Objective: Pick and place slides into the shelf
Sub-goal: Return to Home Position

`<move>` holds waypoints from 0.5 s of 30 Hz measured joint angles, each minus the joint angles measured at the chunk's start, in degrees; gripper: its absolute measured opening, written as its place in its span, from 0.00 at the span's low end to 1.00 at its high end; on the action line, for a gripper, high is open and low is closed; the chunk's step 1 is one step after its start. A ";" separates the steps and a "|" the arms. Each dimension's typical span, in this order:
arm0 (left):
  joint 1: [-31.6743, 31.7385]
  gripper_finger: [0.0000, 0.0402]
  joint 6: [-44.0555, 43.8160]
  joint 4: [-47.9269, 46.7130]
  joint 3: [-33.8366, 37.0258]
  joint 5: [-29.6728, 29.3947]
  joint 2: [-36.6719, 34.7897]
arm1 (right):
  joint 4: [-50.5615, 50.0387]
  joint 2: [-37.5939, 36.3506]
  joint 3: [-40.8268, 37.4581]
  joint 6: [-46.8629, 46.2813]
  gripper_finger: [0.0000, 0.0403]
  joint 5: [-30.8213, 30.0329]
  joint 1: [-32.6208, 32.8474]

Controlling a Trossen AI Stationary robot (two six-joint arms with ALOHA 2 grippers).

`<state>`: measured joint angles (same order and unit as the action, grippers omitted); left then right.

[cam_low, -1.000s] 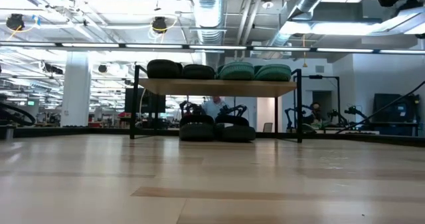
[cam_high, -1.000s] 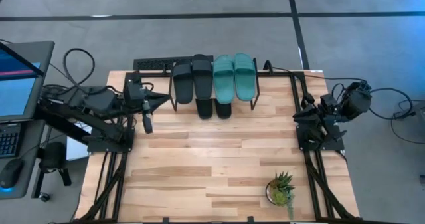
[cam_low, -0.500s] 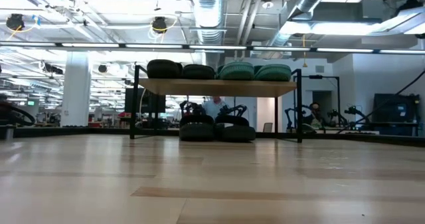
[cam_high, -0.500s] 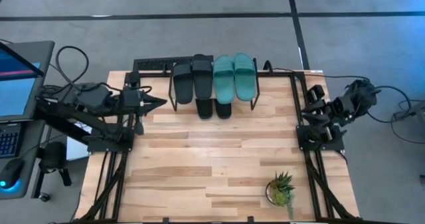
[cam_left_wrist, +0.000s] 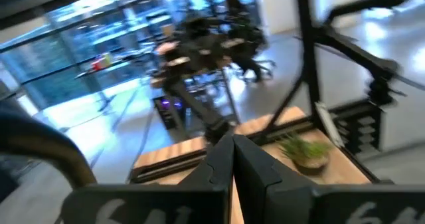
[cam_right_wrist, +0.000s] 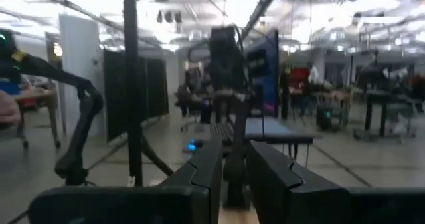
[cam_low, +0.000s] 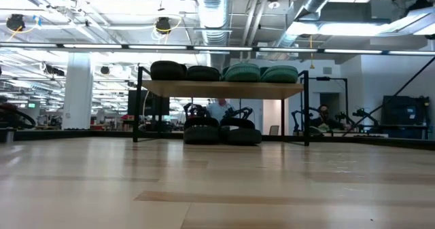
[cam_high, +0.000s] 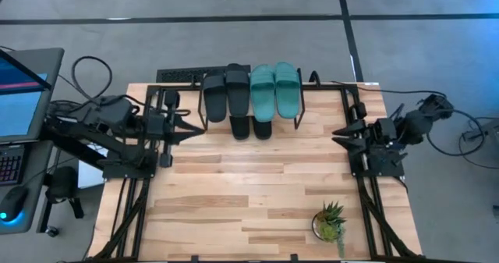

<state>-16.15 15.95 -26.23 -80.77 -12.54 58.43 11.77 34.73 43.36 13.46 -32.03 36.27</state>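
now both arms have swung inward toward rest, left gripper (cam_high: 200,128) closed and right gripper (cam_high: 337,133) partly open, both empty; slides (cam_high: 249,91) all on or under shelf (cam_low: 221,89), task looks finished.

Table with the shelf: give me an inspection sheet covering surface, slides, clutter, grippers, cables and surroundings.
Surface: wooden table, no spill or mark seen.
Job's things: shelf at the far edge. Two black slides and two teal slides lie on top. Two lower slides, also black, sit under it with their ends poking out.
Clutter: plant near the right arm's side, apart from the shelf.
Grippers: left gripper shut, empty, beside the shelf. Right gripper at the table's right edge, holding nothing.
Cables: cables loop by the left arm, and more run off the table by the right arm.
Surroundings: monitor left of the table; a person in the room behind the shelf.
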 joint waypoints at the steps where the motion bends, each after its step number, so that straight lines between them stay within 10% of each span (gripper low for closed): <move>1: 0.01 0.00 -1.20 0.66 0.00 -1.44 0.32 | -2.51 0.47 1.06 -1.31 0.15 1.22 -1.08; 15: 3.86 0.00 -2.16 -0.27 0.88 0.93 2.38 | -12.17 5.90 8.03 -8.48 0.15 26.68 -21.43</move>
<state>-12.29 13.78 -26.50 -79.89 -11.61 60.81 -0.40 40.63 51.40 4.98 -5.35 14.84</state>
